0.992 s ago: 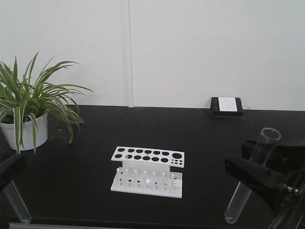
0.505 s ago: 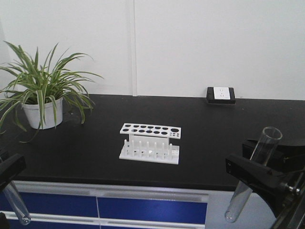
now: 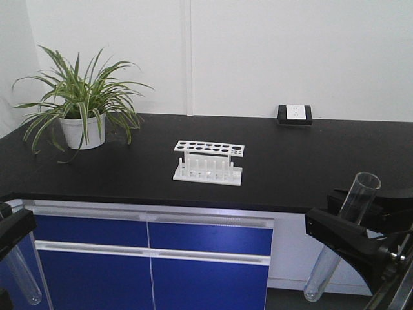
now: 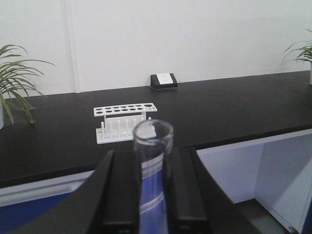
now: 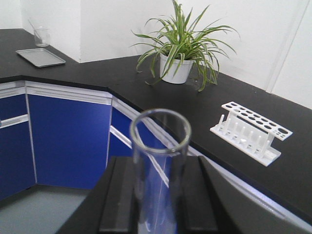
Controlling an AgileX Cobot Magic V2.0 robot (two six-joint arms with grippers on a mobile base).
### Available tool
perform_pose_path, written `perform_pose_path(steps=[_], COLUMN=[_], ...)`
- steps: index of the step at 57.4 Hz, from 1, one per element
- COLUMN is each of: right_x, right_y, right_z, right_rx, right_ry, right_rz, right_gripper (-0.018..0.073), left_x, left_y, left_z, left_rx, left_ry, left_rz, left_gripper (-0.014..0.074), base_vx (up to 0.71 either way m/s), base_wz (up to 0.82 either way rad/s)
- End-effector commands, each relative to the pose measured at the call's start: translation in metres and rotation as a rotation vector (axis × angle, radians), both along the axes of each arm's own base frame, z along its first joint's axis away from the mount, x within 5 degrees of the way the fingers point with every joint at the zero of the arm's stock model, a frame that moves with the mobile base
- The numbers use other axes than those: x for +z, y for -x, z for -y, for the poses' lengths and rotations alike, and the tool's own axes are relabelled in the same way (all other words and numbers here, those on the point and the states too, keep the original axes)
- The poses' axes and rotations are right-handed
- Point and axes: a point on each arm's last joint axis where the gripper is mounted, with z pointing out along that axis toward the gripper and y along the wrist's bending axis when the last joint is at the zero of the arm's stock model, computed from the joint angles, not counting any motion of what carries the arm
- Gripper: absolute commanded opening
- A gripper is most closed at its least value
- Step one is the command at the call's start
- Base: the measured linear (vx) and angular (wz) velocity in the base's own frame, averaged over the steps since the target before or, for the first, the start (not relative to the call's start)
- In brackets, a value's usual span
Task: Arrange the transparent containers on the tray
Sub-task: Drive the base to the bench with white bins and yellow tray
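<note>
left hand (image 4: 152, 168): clamped on test tube (image 4: 153, 139);
right hand (image 5: 160, 187): clamped on second test tube (image 5: 160, 134);
step: carry; both clear of counter (image 3: 322, 161);
next: locate tray; lay both flat

A glass tube (image 4: 153, 141) is clamped between two black fingers (image 4: 122, 190) in front of a white rack (image 4: 125, 122), which is set on the black tabletop (image 4: 234, 107).

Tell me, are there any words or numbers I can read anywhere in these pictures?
No text can be read in any view.
The white rack, plant pot, left test tube and right test tube show no lettering.
Any marks on the wall socket are too small to tell.
</note>
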Motion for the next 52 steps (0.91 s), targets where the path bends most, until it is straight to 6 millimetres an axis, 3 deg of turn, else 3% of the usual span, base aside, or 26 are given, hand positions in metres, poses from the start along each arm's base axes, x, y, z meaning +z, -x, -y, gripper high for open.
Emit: perform_pose_path(steps=[1,33,52], right_x=[0.0191,0.0191,0.0191], right_y=[0.0011,0.0011,0.0011], right_z=[0.0039,0.0039,0.0039], right_rx=[-0.030,-0.030,-0.030], right_ry=[-0.062,-0.062,-0.062], right_rz=[0.094,0.094,0.094], right_gripper=[-0.0008,-0.0008,-0.0008], left_x=[0.0210,0.0210,0.0210], left_y=[0.0026,0.0026,0.0026], left_z=[0.0006,0.0006,0.0006], left_rx=[-0.014,-0.014,-0.014], left_ry=[0.056,0.056,0.056], left_rz=[0.112,0.112,0.112], left_gripper=[0.0111,0.0111,0.0111], base_vx=[-0.35,-0.32,-0.22], base_wz=[0.02,0.05,0.32])
